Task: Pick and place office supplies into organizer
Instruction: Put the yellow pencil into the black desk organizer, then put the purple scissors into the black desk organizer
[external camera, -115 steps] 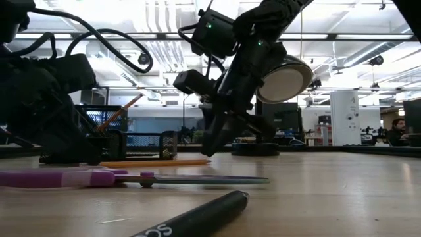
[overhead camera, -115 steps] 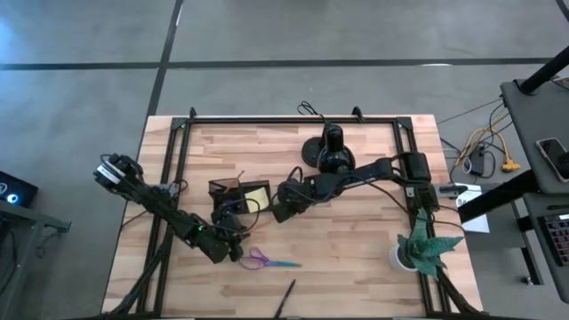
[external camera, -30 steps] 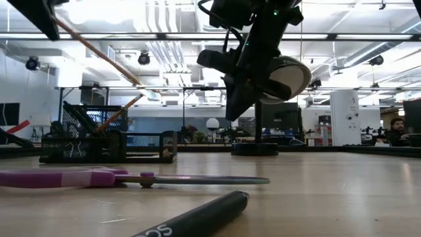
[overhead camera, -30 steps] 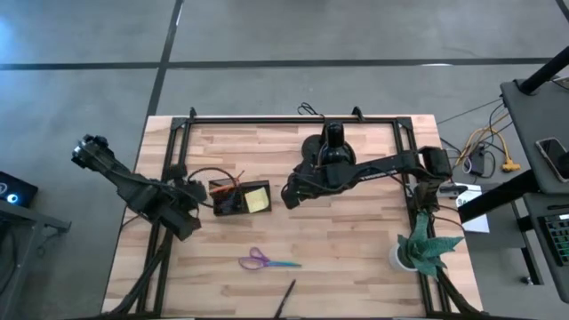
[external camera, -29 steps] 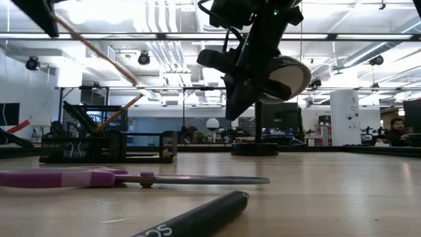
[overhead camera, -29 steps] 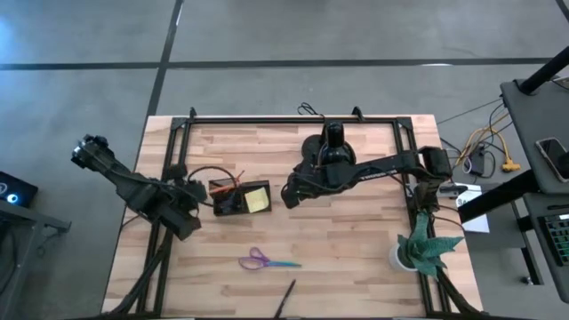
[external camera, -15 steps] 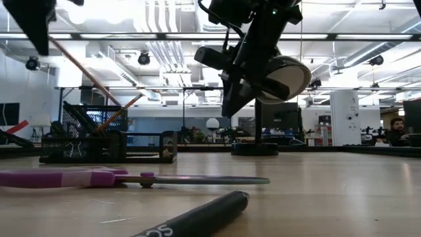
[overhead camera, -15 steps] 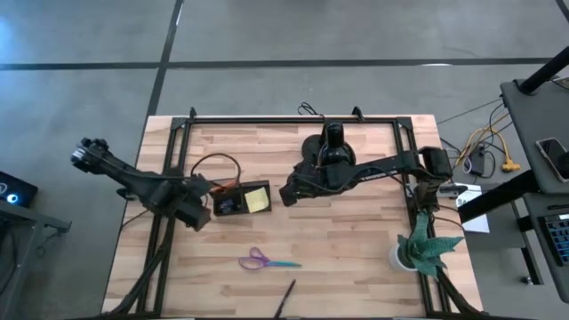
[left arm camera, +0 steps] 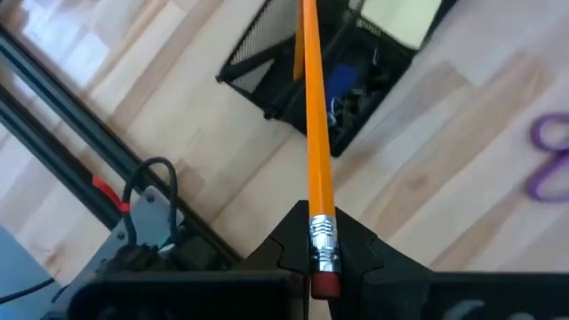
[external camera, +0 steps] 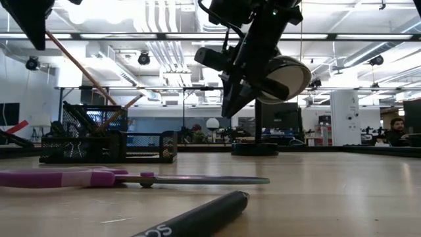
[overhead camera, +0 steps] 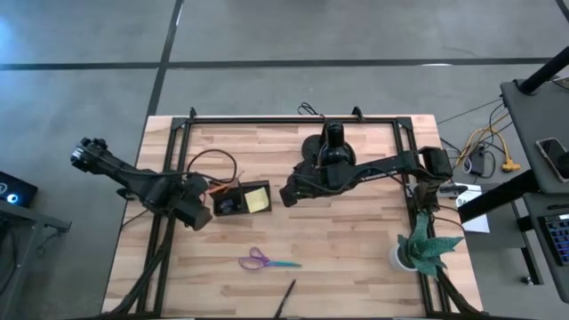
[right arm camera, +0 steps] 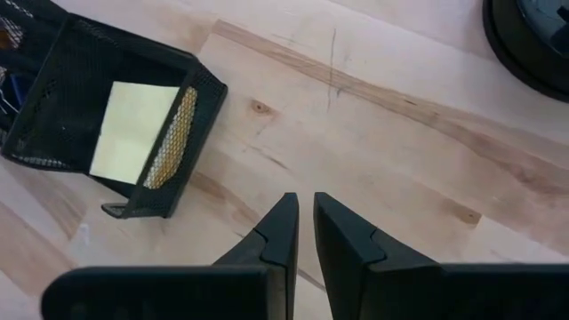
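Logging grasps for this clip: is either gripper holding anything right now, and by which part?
The left gripper holds the orange pencil at its eraser end, its tip over the organizer. The right gripper holds nothing.

The pencil (left arm camera: 314,133) is bright orange with a silver ferrule and dull red eraser. The organizer (right arm camera: 107,133) is black mesh; inside it lies a pale yellow sticky-note pad (right arm camera: 132,129). Beside the organizer, the scissors (overhead camera: 264,261) have purple handles and teal blades. The table (overhead camera: 347,249) is light wood planks.
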You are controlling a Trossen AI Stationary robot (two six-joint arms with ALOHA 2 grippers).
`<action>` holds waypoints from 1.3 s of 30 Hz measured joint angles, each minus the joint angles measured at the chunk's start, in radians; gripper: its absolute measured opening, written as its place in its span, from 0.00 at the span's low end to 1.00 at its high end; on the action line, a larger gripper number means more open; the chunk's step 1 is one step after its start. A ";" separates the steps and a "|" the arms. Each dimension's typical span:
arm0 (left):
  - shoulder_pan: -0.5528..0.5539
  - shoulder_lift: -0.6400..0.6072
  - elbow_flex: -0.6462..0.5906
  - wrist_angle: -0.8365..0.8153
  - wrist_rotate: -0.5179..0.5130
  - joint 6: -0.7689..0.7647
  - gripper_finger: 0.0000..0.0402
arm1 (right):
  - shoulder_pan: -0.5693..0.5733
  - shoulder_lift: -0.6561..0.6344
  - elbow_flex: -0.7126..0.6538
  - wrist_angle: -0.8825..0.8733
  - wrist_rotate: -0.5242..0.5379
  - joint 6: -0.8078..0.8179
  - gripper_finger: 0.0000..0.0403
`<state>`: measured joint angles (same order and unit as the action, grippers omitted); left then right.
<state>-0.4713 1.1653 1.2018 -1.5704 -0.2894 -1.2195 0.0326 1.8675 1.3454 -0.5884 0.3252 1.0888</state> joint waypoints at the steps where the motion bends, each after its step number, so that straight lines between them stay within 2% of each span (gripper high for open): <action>1: 0.000 0.002 0.000 -0.001 0.012 0.007 0.00 | 0.000 0.000 -0.002 0.000 0.000 -0.005 0.08; 7: 0.001 0.015 -0.031 -0.001 0.056 0.029 0.00 | 0.000 0.000 -0.012 0.000 0.010 -0.012 0.08; 19: 0.009 0.054 -0.043 0.000 0.052 0.058 0.00 | 0.000 0.000 -0.019 0.001 0.011 -0.015 0.08; 23: 0.011 0.066 -0.043 0.000 0.039 0.055 0.00 | 0.000 0.000 -0.021 0.001 0.011 -0.015 0.08; 27: 0.011 0.076 -0.039 0.000 -0.020 0.047 0.01 | 0.006 0.000 -0.022 0.001 0.011 -0.016 0.08; 31: 0.012 0.078 -0.033 -0.001 -0.035 0.047 0.07 | 0.019 0.000 -0.022 0.000 0.011 -0.019 0.08; 39: 0.012 0.077 -0.025 -0.001 -0.030 0.020 0.28 | 0.030 0.000 -0.027 0.000 0.011 -0.019 0.08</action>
<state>-0.4591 1.2427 1.1768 -1.5714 -0.3195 -1.1992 0.0626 1.8671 1.3179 -0.5880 0.3359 1.0698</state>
